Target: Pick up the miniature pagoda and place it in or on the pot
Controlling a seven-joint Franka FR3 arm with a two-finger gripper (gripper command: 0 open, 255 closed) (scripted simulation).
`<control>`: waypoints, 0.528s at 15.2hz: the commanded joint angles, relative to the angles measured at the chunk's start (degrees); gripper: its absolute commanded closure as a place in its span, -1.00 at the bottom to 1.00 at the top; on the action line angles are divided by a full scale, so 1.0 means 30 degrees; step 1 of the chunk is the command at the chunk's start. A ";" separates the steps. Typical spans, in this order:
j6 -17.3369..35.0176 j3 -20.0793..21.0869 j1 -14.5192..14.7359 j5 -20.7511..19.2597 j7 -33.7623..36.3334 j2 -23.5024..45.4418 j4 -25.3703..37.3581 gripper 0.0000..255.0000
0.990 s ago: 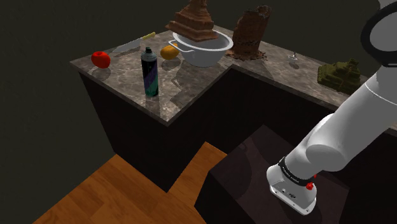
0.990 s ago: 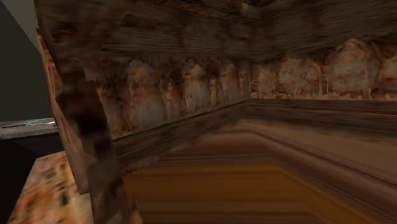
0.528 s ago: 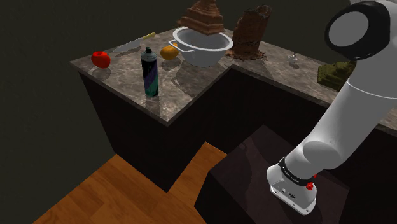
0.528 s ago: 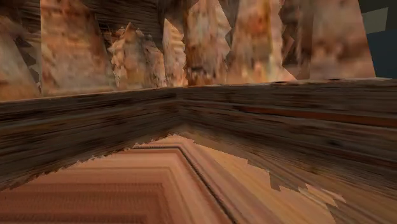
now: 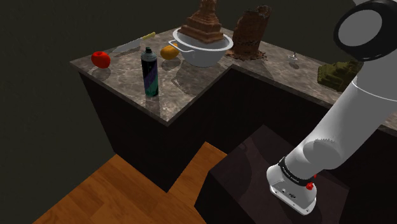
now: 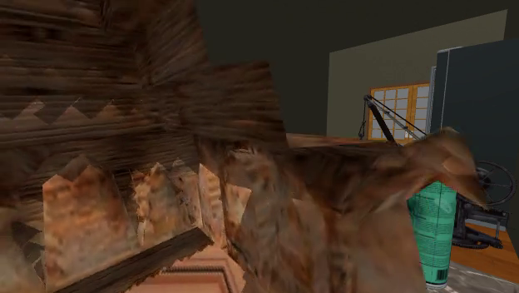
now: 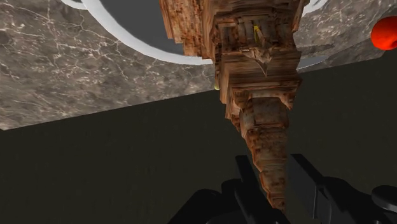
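Gripper [image 7: 274,177] clasps pagoda [image 7: 254,76] by spire above pot [image 5: 202,56], shoulder view's 12 o'clock; thin hold risks tipping past rim.

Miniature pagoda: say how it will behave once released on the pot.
The pagoda looks rigid, unlikely to flex. The claw clasps only its thin spire, so it may swing or slip. Its base looks nearly as broad as the pot, so it may perch tilted.
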 commanded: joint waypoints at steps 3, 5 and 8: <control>0.1157 0.0075 0.0088 0.0207 -0.0519 -0.0505 -0.1620 1.00; 0.1682 0.0113 0.0126 0.0323 -0.0771 -0.0692 -0.2363 1.00; 0.2443 0.0165 0.0180 0.0526 -0.1159 -0.0925 -0.3405 1.00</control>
